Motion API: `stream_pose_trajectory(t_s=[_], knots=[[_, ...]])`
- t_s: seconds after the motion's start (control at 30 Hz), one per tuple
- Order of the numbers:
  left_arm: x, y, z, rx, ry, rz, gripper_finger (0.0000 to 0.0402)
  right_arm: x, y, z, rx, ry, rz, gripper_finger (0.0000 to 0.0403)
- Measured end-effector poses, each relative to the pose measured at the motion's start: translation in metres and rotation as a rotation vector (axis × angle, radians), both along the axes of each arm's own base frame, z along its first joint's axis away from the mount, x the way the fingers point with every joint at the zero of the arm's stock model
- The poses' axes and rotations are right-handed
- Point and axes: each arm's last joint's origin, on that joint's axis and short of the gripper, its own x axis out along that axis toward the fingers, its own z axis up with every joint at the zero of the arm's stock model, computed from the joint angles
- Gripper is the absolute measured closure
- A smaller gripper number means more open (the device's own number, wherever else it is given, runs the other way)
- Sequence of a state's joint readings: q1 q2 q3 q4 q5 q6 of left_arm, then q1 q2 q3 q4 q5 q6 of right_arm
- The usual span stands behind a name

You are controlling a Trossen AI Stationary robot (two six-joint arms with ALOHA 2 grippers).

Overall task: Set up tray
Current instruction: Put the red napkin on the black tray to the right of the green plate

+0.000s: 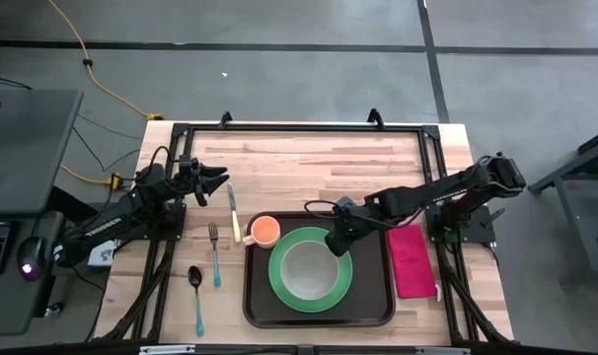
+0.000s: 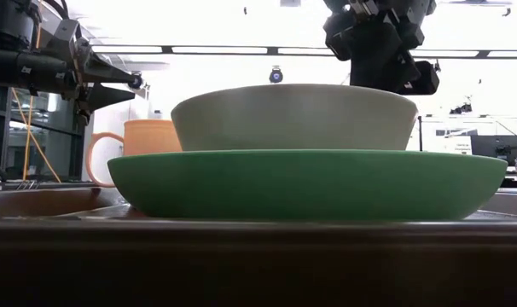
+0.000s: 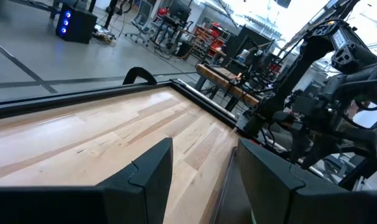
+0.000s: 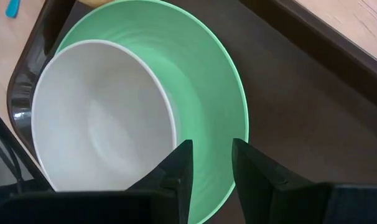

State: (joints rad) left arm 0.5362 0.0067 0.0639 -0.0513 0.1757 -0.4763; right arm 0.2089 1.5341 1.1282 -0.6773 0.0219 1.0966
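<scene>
- The tray (image 1: 373,301), dark brown, lies at the tabletop's (image 1: 319,163) near edge, its long axis running left to right, carrying a green plate (image 1: 338,286) with a white bowl (image 1: 304,271) and an orange mug (image 1: 264,231).
- The right claw (image 1: 336,243) hovers over the plate's far right rim, fingers slightly parted, holding nothing.
- The left claw (image 1: 218,178), empty and part open, waits near the far left corner; the knife (image 1: 234,214), fork (image 1: 214,254) and spoon (image 1: 196,296) lie off the tray's left side, nearer this arm.

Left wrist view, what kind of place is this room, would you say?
Probably a robotics lab or workshop: beyond the wooden table stand metal racks of equipment, a computer tower with blue lights on a bare concrete floor, and more workbenches.
</scene>
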Motion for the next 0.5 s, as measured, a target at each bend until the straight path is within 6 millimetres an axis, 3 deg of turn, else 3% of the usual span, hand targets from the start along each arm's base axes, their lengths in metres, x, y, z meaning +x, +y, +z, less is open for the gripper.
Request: stream_pose_trajectory(t_s=[0.5], knots=[[0.0,0.0,0.0,0.0,0.0,0.0,0.019,-0.0079,-0.0049,-0.0042,0.053,0.113,0.052,0.032]])
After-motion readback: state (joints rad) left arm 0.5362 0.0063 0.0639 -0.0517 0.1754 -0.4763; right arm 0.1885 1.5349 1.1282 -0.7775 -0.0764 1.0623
